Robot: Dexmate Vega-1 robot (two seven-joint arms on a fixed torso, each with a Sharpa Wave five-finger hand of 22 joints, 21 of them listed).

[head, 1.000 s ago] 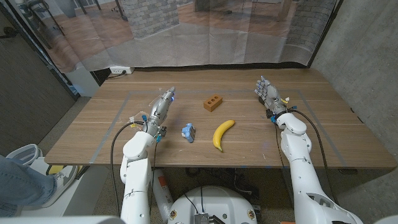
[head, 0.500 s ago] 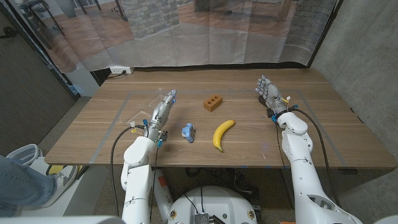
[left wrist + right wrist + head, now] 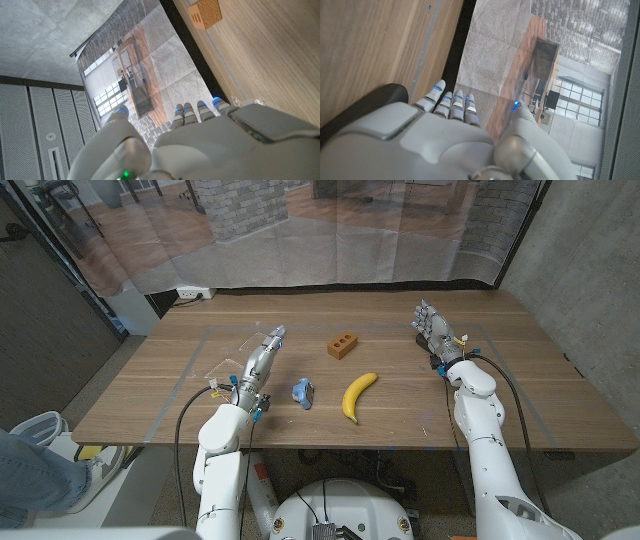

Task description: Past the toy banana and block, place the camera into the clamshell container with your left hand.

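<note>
Wooden table carries everything here. The left hand stands on its edge with its fingers stretched straight out and together, holding nothing; in the left wrist view the same hand shows its fingertips extended with nothing between them. Just outside the left hand and wrist, toward the robot's left, lies a clear clamshell container, faint against the wood, so I cannot tell whether its lid is raised or flat.

On the inner side of the left hand, level with its wrist rather than its fingertips, sits the small blue and grey toy camera, apart from the hand and untouched. A yellow toy banana lies just beside the camera, farther from the left fingers. The brown block, with holes in its top, rests ahead of the camera and banana, about level with the left fingertips; it also appears in the left wrist view.

The right hand stands well apart from all these things, fingers extended forward and about level, gripping nothing; the right wrist view shows it likewise with fingers extended.
</note>
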